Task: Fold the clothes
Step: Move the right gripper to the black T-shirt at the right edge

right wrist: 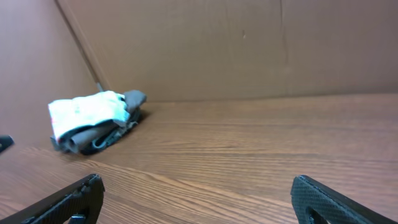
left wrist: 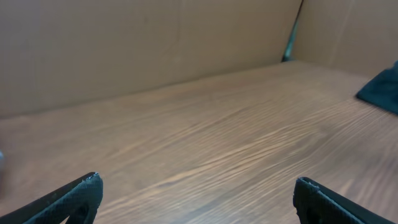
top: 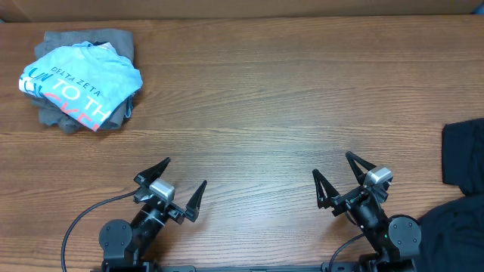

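The black T-shirt (top: pixel 463 153) lies at the right edge of the wooden table (top: pixel 265 98), partly cut off by the overhead view. The part in view lies flat, and neither arm touches it. In the left wrist view it appears only as a dark corner (left wrist: pixel 380 90) at the far right. More dark cloth lies at the near right corner; whether it is the same garment cannot be told.

The right gripper (top: pixel 332 163) sits nearest the shirt, at the near edge, spread wide with nothing between its fingers. The left gripper (top: pixel 185 171), further left along that edge, is equally wide and empty.

At the far left, well apart, a light blue printed shirt (top: pixel 83 79) rests folded on a grey garment (top: pixel 113 41).
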Tool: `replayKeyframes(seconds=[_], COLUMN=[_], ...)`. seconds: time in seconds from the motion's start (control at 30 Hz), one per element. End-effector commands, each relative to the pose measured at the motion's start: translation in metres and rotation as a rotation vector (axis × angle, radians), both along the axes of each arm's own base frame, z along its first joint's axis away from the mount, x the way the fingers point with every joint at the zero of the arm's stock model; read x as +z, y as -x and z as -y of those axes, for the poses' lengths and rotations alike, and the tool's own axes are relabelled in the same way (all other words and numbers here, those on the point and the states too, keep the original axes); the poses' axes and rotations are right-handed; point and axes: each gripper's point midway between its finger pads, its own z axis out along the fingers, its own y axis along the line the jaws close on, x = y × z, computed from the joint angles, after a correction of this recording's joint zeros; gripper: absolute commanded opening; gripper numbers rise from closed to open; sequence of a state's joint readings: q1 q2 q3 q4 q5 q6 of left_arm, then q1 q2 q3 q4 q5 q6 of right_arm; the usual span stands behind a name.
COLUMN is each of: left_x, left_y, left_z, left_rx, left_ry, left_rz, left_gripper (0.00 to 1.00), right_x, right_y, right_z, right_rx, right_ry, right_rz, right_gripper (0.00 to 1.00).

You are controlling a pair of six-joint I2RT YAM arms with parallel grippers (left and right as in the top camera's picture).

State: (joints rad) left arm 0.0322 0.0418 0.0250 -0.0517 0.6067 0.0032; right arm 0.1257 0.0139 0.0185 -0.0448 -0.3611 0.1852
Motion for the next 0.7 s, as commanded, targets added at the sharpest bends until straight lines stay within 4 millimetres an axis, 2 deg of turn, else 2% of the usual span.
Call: replayKeyframes(seconds=[0.0, 0.03, 0.07, 0.2, 0.37, 0.53, 0.67], left_x=[0.039, 0.054, 0.076, 0.108, 0.118, 0.121, 0.123], left_y=[0.01, 0.013, 0.016, 0.016, 0.005, -0.016, -0.038], left_z=[0.008, 0.008, 0.005, -0.005, -0.005, -0.006, -0.011], left_rx=[-0.051, -0.053, -0.033, 0.039, 0.044, 0.032, 0.045], left_ry=[0.136, 0.133, 0.132, 0.122, 0.045, -0.03, -0.073], left_rz=[-0.009, 0.021, 0.067, 0.053, -0.102, -0.349, -0.552], left_gripper=[1.0, 1.0, 1.0, 1.0, 1.0, 1.0, 1.0], right_x=[0.044, 0.053, 0.061, 0.074, 0.082, 0.086, 0.094], right_y=[0.01, 0.012, 0.015, 0.014, -0.003, -0.037, -0.06], right_z=[-0.001, 0.0, 0.0, 0.0, -0.002, -0.007, -0.022], right_rx=[0.019, 0.019, 0.017, 0.012, 0.002, -0.003, 0.076], right_ry=[-0.105, -0.105, -0.104, -0.09, -0.068, -0.04, -0.011], right_rz=[0.039, 0.045, 0.03, -0.084, -0.262, -0.504, -0.647], right_gripper=[1.0, 1.0, 1.0, 1.0, 1.0, 1.0, 1.0])
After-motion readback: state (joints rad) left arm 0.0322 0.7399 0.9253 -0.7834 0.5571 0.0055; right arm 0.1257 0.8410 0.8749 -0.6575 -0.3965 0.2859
